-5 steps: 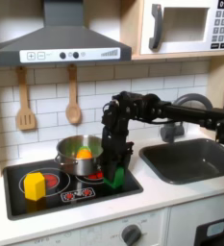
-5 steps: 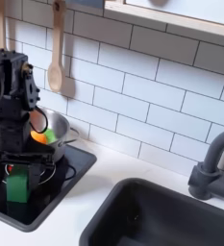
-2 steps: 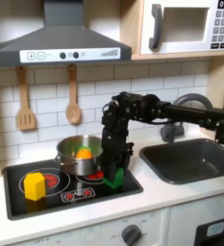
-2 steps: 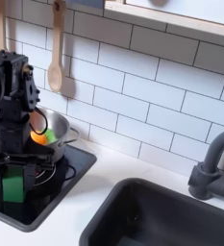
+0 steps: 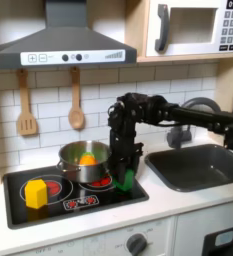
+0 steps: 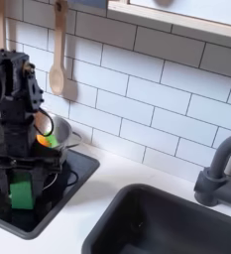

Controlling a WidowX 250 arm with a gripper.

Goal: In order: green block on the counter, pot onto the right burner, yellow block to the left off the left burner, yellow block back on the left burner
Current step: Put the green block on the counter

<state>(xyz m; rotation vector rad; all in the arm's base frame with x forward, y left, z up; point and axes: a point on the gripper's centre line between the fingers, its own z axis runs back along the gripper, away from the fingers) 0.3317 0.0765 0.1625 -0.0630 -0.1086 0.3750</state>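
Both exterior views show the arm bent down, gripper [image 5: 124, 178] [image 6: 23, 189] fingers clamped on the green block [image 5: 125, 181] [image 6: 23, 191].

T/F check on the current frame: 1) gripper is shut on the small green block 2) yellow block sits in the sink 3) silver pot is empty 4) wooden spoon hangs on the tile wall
1. True: the black gripper is shut on the small green block over the black cooktop.
2. False: the yellow block sits on the first exterior view's left burner.
3. False: the shiny silver pot holds orange and green toy food.
4. True: a wooden spoon hangs there.
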